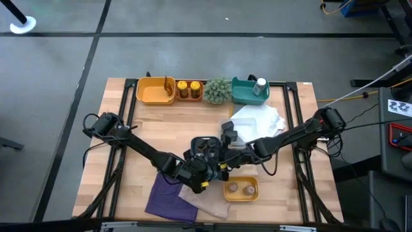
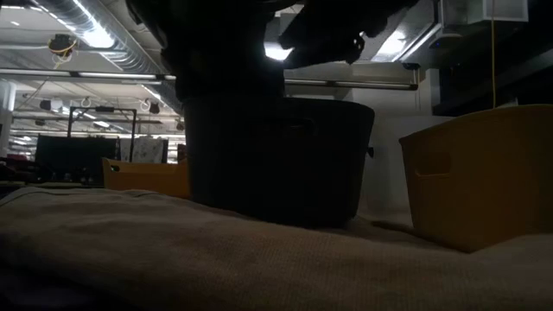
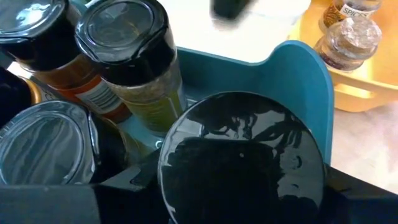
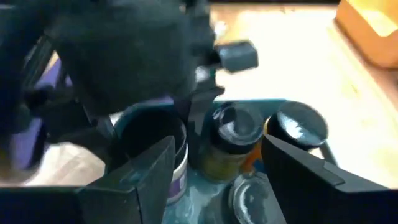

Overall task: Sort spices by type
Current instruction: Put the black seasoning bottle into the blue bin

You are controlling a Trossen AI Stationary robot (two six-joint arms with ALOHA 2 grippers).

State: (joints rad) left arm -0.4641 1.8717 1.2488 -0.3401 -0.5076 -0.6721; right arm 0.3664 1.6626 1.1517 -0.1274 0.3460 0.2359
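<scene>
A teal tray [image 3: 301,68] near the table's middle holds several spices: black-lidded jars [image 3: 127,37]. My left gripper [image 3: 242,193] reaches into it and is shut on one jar, whose broad black lid [image 3: 242,155] fills the left wrist view. My right gripper [image 4: 217,168] hovers open just above the same tray [image 4: 186,186]. Its fingers stand apart over a green-filled jar [image 4: 231,140] and touch nothing. In the high view both grippers [image 1: 207,158] meet over the tray and hide most of it. A yellow tray [image 1: 241,188] beside it holds two cork-topped jars [image 3: 348,40]. My left gripper has the black-lidded jar between its two fingers [image 3: 364,190], one on either side of it, coming slanting down from the table's left. The lid hides the place of contact, so which part of the jar the fingers meet does not show. The jar stands upright in the teal tray.
Along the far edge stand a yellow tray [image 1: 154,90], an orange tray with two jars [image 1: 188,90], a green spiky plant [image 1: 217,90] and a teal tray with a white bottle [image 1: 260,85]. A white cloth [image 1: 257,119] lies right of centre; purple [image 1: 168,196] and beige [image 1: 209,203] cloths lie near the front.
</scene>
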